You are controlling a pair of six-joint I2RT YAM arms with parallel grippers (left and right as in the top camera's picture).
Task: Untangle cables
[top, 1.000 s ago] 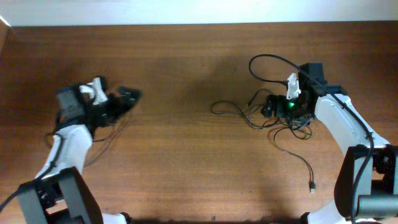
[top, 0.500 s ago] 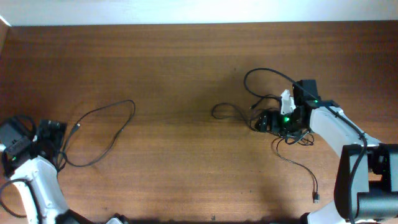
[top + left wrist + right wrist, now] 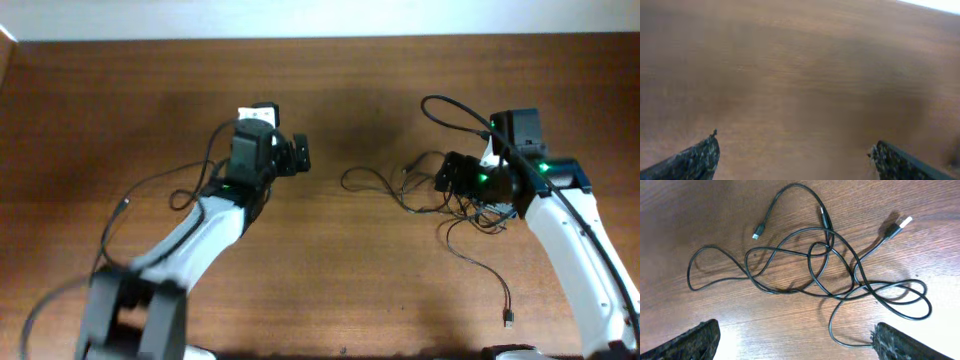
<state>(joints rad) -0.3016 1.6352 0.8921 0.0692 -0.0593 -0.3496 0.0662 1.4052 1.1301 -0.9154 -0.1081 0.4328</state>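
A tangle of thin black cables (image 3: 470, 205) lies at the right of the wooden table. One strand trails toward the front and ends in a small plug (image 3: 508, 320). My right gripper (image 3: 450, 172) hovers open over the tangle. In the right wrist view the tangle (image 3: 820, 265) spreads out ahead of the open, empty right gripper (image 3: 795, 336), with three plug ends showing. One strand curves close to the right finger. A separate cable (image 3: 165, 178) lies at the left, partly under my left arm. My left gripper (image 3: 295, 155) is open and empty, and the left wrist view (image 3: 795, 152) shows only blurred table.
The thicker black cord (image 3: 455, 108) of the right arm arches above the tangle. The table's back edge (image 3: 320, 40) meets a white wall.
My left arm has swung from the far left front to the table's middle, toward the tangle. My right gripper has shifted slightly up and right over the tangle. The left cable has shifted.
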